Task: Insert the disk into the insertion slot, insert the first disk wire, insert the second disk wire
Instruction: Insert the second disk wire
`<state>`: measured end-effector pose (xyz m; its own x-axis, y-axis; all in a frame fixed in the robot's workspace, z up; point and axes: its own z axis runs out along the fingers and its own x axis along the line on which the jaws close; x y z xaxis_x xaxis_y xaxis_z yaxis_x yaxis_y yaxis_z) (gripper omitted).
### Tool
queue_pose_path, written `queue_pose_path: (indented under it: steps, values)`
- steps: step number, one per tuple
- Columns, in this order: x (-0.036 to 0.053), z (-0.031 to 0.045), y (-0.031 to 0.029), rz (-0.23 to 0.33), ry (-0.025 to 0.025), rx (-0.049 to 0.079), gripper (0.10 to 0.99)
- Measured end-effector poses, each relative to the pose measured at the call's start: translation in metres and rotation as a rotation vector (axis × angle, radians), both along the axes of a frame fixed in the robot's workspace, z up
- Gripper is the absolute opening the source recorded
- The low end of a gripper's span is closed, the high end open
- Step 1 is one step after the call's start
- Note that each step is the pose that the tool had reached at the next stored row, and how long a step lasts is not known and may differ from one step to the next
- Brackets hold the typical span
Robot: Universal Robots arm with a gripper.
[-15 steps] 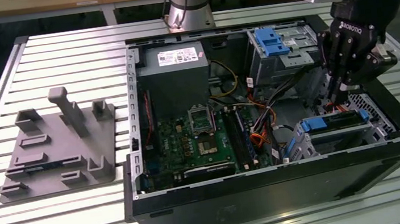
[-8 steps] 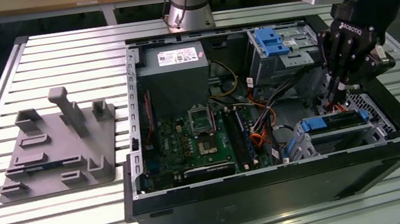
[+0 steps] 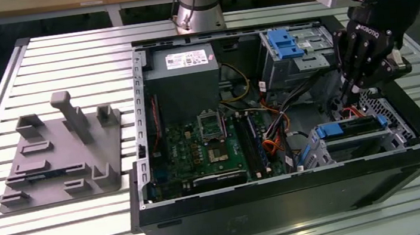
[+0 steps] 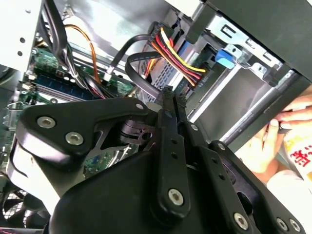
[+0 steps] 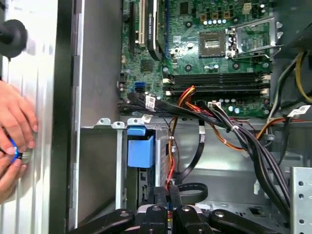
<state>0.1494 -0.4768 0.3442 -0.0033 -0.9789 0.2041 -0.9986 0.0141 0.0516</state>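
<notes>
We look in on what appears to be a robotics lab or test workshop: an opened desktop computer case (image 3: 280,163) lies on a slatted metal bench (image 3: 65,51) at the centre of the exterior view, a grey moulded fixture plate (image 3: 59,160) sits at the left, and the robot arm's base (image 3: 197,2) stands at the top, with wooden-edged tables (image 3: 44,2) along the upper left.

We see disk (image 3: 353,128) lying flat inside slot (image 3: 389,134), blue handle end facing case interior, toward 9 o'clock in exterior view. Blue frame edges top. Slot: low perforated silver-grey cage at 4 o'clock corner of case in exterior view. In first wrist view, blue handle (image 5: 140,149) sits at cage mouth. We cannot tell whether wires are plugged in.
</notes>
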Motion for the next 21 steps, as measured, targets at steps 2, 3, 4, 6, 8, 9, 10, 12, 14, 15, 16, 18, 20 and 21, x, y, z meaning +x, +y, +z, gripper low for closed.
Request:
queue_pose_path:
  steps: [2, 3, 4, 6, 8, 9, 10, 12, 14, 15, 16, 18, 20, 21]
  values:
    - [0.0000, 0.0002, -0.0008, 0.000, -0.0003, 0.008, 0.145]
    - [0.0000, 0.0002, -0.0012, 0.000, -0.0003, 0.013, 0.145]
    - [0.0000, 0.0002, -0.0016, 0.000, -0.0004, 0.017, 0.145]
    - [0.0000, 0.0003, -0.0023, 0.000, -0.0004, 0.023, 0.145]
    - [0.0000, 0.0003, -0.0032, 0.000, -0.0004, 0.030, 0.145]
    - [0.0000, 0.0003, -0.0038, 0.000, -0.0004, 0.033, 0.145]
    - [-0.0001, 0.0003, -0.0045, 0.000, -0.0005, 0.036, 0.145]
    - [-0.0004, 0.0003, -0.0063, 0.000, -0.0011, 0.042, 0.145]
    - [-0.0011, 0.0003, -0.0081, 0.000, -0.0031, 0.045, 0.145]
    - [-0.0023, 0.0004, -0.0088, 0.000, -0.0061, 0.046, 0.145]
    - [-0.0036, 0.0004, -0.0095, 0.000, -0.0117, 0.048, 0.145]
    - [-0.0045, 0.0003, -0.0115, 0.000, -0.0232, 0.056, 0.145]
    - [-0.0051, 0.0003, -0.0136, 0.001, -0.0320, 0.066, 0.145]
    - [-0.0054, 0.0003, -0.0149, 0.001, -0.0349, 0.071, 0.145]
